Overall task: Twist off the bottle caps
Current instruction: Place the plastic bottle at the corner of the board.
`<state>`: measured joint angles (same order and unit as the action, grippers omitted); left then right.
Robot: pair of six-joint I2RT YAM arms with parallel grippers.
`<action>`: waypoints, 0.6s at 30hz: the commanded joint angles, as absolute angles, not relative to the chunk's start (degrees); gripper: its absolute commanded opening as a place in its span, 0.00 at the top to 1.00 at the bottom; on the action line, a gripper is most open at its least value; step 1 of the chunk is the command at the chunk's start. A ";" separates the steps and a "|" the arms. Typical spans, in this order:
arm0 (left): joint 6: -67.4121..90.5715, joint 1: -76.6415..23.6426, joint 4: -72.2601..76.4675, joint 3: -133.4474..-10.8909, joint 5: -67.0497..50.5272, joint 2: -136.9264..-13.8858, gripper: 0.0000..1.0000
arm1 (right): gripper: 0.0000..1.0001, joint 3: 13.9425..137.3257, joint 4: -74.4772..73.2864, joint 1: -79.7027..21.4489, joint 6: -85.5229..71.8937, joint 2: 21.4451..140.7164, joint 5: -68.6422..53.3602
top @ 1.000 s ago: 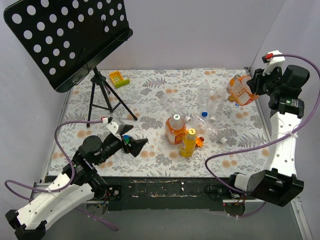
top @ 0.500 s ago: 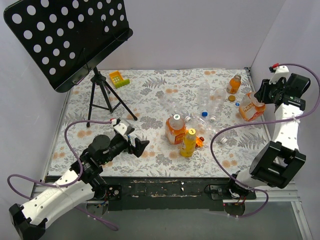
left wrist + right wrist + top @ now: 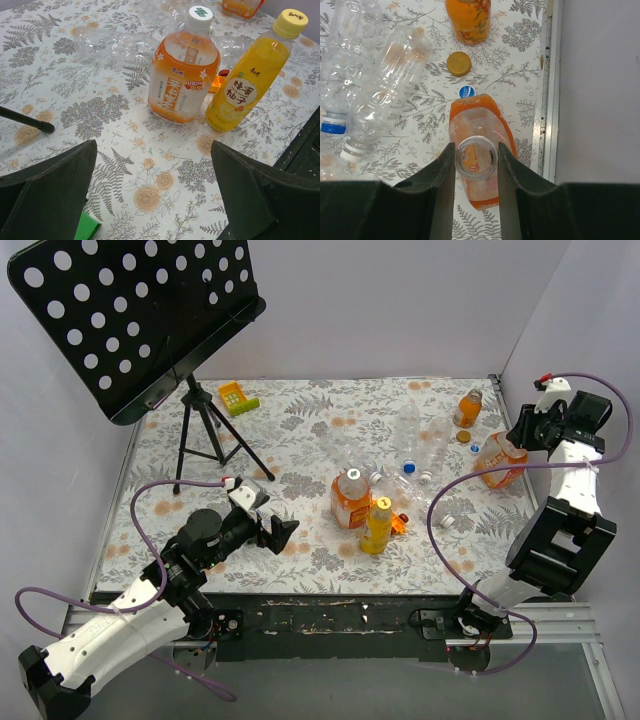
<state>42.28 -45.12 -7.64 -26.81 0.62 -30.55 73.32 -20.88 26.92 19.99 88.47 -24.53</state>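
My right gripper is shut on the open, capless neck of an orange drink bottle, held nearly upright by the table's right rail; from above they are the right gripper and the bottle. Two loose bottle caps lie just beyond it, an orange one and a blue-and-white one. My left gripper is open over bare tablecloth. Ahead of it stand an orange bottle with a white cap and a yellow bottle with a yellow cap.
Several clear empty bottles lie between the two groups. A small orange bottle stands at the back right. An orange toy car sits beside the yellow bottle. A black music stand and a green-yellow toy block occupy the back left.
My right gripper has brought the orange bottle down and toward the near right, from tilted in the air to nearly upright by the rail. The left gripper has come down slightly.
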 commanded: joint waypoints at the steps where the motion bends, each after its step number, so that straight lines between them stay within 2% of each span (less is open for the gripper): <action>1: 41.40 -45.00 -6.94 -26.63 1.06 -30.06 0.02 | 0.84 73.56 -19.51 27.16 21.88 88.42 -25.93; 5: 41.31 -45.00 -6.94 -26.63 0.70 -30.15 0.02 | 0.62 73.30 -20.92 27.16 23.11 87.89 -26.19; 8: 41.22 -45.00 -7.03 -26.72 0.26 -30.06 0.02 | 0.50 73.13 -21.18 27.16 23.38 87.10 -25.84; 13: 41.31 -45.00 -7.03 -26.72 0.18 -29.88 0.02 | 0.36 73.65 -21.53 27.42 23.47 85.43 -25.31; 18: 41.31 -44.91 -7.12 -26.63 0.35 -29.36 0.02 | 0.26 76.28 -23.64 27.60 24.08 83.59 -25.93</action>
